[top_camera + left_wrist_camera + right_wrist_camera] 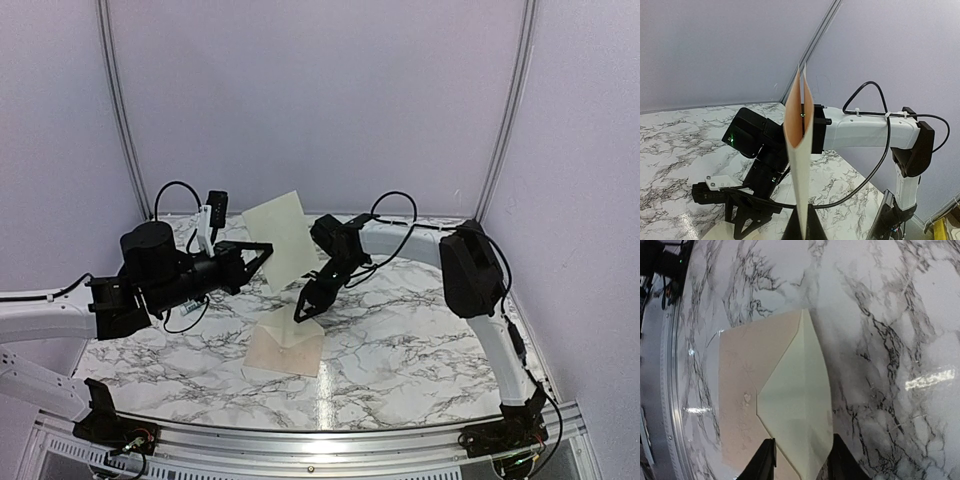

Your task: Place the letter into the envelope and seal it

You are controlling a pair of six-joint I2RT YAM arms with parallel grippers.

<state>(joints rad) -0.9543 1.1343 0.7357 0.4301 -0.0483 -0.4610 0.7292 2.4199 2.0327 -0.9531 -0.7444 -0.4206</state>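
My left gripper (262,255) is shut on the left edge of the letter (282,235), a plain pale sheet held upright in the air. In the left wrist view the letter (799,150) shows edge-on, curled, with a peach inside, rising from my left gripper (807,222). The envelope (280,350) lies flat on the marble table, peach with a cream triangular flap (800,405). My right gripper (306,308) hovers over its far right corner. In the right wrist view my right gripper (804,462) is open, with the flap between its fingers and the envelope body (740,375) to the left.
The right arm (865,130) stretches across behind the held letter. A metal rail (320,435) runs along the table's near edge and also shows in the right wrist view (670,390). Pale walls enclose the table on three sides.
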